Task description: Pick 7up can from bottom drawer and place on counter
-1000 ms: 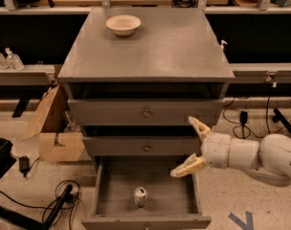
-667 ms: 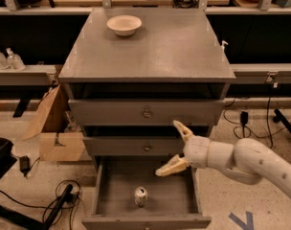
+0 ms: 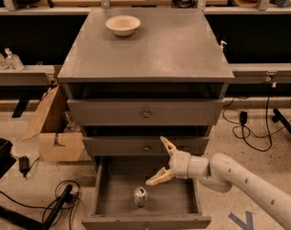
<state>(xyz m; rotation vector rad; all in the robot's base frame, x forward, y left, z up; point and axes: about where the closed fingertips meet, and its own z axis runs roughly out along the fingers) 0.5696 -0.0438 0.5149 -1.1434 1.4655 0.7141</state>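
- The bottom drawer [image 3: 100, 190] is pulled out below the two shut drawer fronts, so its inside is open from above. Any reach should stay between its side walls and in front of the middle drawer's face.
- The bowl [image 3: 123, 25] sits at the back left of the worktop [image 3: 150, 51]. I judge the bare front half the easier place to set the can down.
- The 7up can [image 3: 140, 196] stands on the drawer floor near the drawer's front wall, a little left of centre and apart from every wall.
- The can is upright, with its long axis vertical and its shiny lid facing up. No side of it leads, so it can be taken from any side.
- The gripper [image 3: 156, 161] hangs over the drawer just right of the can and higher. It is empty and its fingers [image 3: 166, 145] are spread wide. One fingertip is near the middle drawer's front, and the other points down toward the can without touching it.
- The step in hand looks like the approach. To do it well:
  - Move left and down until the can's body lies between the fingers.
  - Keep the fingers level with the can's mid-height, not its rim.
  - Close squarely across the round side so the can does not tip or roll.
- The arm [image 3: 241, 178] enters from the lower right. A straight lift before swinging up should keep it off the drawer's right wall.
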